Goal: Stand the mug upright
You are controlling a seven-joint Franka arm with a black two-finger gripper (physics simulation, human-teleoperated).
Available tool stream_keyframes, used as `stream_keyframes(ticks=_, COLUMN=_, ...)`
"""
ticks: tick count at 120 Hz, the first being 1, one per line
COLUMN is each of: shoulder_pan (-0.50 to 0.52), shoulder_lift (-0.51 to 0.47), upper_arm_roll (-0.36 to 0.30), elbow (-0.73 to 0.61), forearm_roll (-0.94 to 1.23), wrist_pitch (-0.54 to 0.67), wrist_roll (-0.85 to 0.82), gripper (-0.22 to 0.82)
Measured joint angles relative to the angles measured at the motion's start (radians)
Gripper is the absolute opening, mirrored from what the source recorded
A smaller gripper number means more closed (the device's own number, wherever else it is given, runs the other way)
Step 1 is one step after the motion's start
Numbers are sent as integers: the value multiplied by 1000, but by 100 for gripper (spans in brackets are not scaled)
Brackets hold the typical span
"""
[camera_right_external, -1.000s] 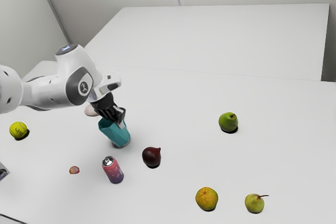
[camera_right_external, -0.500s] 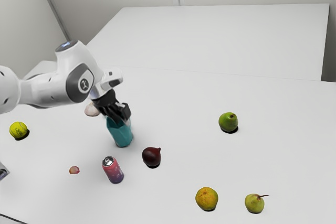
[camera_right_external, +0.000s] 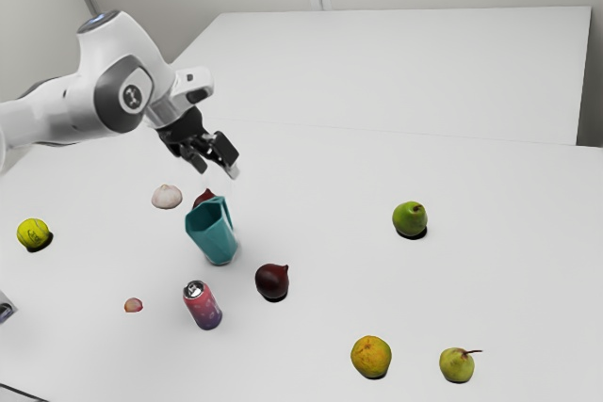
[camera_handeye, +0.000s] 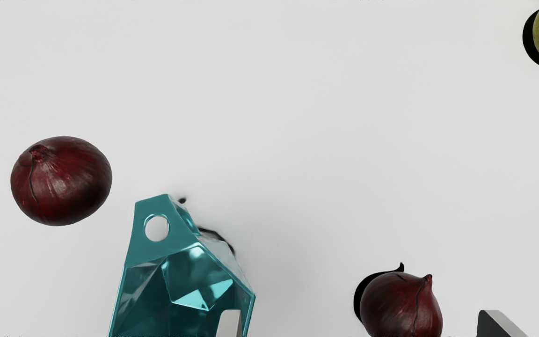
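Since the mug [camera_right_external: 218,237] stands upright at the exterior view's left, between can [camera_right_external: 203,306] and far onion [camera_right_external: 203,198], I'd back my open gripper [camera_right_external: 217,169] straight up, slowly, so nothing nudges it.

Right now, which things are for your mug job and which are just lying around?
For the job:
shiny teal faceted mug
my black two-finger gripper

Just lying about:
round yellow ball
whitish lump
two dark red onions
pink-purple can
small pinkish piece
green pear
mottled yellow-orange fruit
long-stemmed green-yellow fruit
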Motion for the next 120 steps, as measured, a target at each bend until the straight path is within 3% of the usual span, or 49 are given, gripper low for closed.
stream_keyframes(ticks=120, shoulder_pan=9, shoulder_lift=164, upper_arm_roll=-24, elbow=560, forearm_roll=83, wrist_pitch=-486, wrist_roll=-117, gripper=58)
